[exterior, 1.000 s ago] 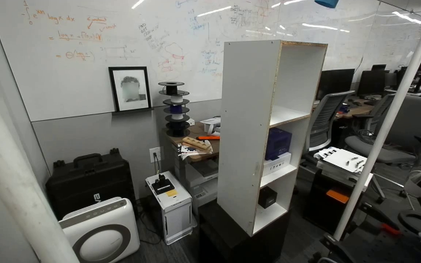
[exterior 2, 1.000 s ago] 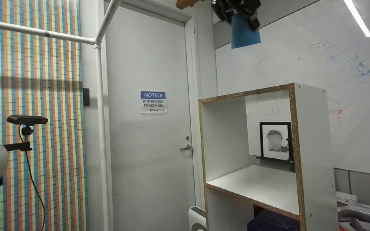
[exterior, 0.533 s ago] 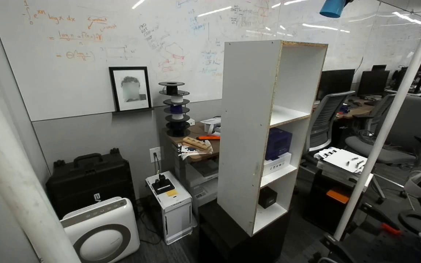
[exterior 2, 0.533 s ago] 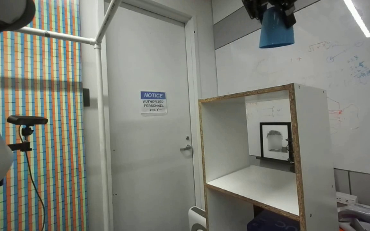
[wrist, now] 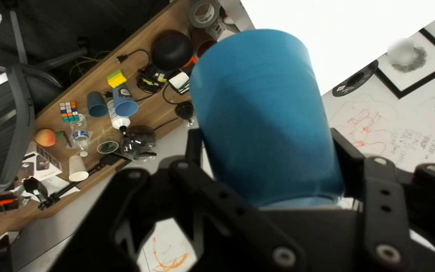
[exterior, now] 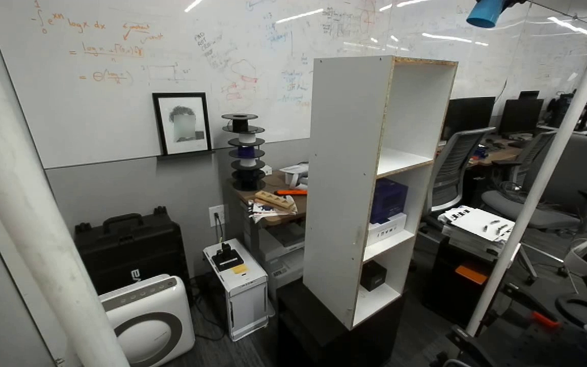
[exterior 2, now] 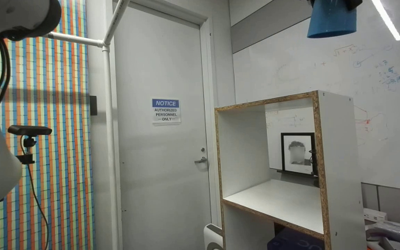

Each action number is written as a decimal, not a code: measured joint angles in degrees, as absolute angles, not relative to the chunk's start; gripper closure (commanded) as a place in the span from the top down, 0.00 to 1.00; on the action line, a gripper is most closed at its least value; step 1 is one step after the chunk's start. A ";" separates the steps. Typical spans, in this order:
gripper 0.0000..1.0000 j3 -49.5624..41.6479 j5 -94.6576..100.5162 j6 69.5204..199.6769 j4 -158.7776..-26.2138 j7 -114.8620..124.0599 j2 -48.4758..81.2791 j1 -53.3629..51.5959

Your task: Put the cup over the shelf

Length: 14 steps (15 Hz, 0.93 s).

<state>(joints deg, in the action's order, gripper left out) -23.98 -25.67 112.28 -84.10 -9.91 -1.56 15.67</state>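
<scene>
The light-blue cup (wrist: 266, 113) is held mouth-down, its base toward the palm, and fills the middle of the wrist view. My gripper (wrist: 268, 149) is shut on it, one finger on each side. In the exterior views the cup is high up, at the top edge (exterior: 484, 15) and at the top right (exterior 2: 332, 21). The gripper is mostly cut off there. The tall white shelf (exterior: 347, 173) has three open compartments and also shows at the right (exterior 2: 339, 146). The cup is higher than the shelf's top and apart from it. In the wrist view a bright white shelf surface (wrist: 357, 26) lies beyond the cup.
A purple-blue box (exterior: 389, 199) sits on a white box in the middle compartment; a black box (exterior: 373, 275) is in the bottom one. White poles (exterior: 543, 178) frame the area. A cluttered wooden desk (wrist: 157, 109) and a chair (wrist: 10, 132) show in the wrist view.
The held cup has moved right in both exterior views. It looks a little lower in one, and higher and larger in the other, where an arm link has entered at upper left.
</scene>
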 measured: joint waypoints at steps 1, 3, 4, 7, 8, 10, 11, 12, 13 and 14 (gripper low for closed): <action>0.75 -24.41 -26.20 110.94 -83.66 -10.84 -1.27 16.74; 0.50 -22.83 -25.51 115.21 -87.21 -9.26 -1.89 16.00; 0.50 -22.25 -25.34 116.06 -88.42 -8.97 -1.78 15.69; 0.50 -21.80 -25.27 115.73 -88.18 -8.98 -1.24 16.03; 0.50 -21.98 -25.27 115.55 -87.99 -9.04 -1.23 16.68; 0.50 -22.08 -25.53 115.08 -87.96 -9.43 -1.50 17.57; 0.50 -21.94 -25.93 114.85 -88.01 -9.48 -1.83 17.57; 0.50 -21.75 -26.35 114.79 -88.15 -9.48 -2.03 17.56; 0.50 -21.67 -26.61 114.70 -88.42 -9.55 -2.21 17.56; 0.50 -21.47 -26.66 114.67 -88.89 -9.62 -2.43 17.53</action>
<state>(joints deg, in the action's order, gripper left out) -21.47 -26.66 114.67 -88.89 -9.62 -2.43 17.53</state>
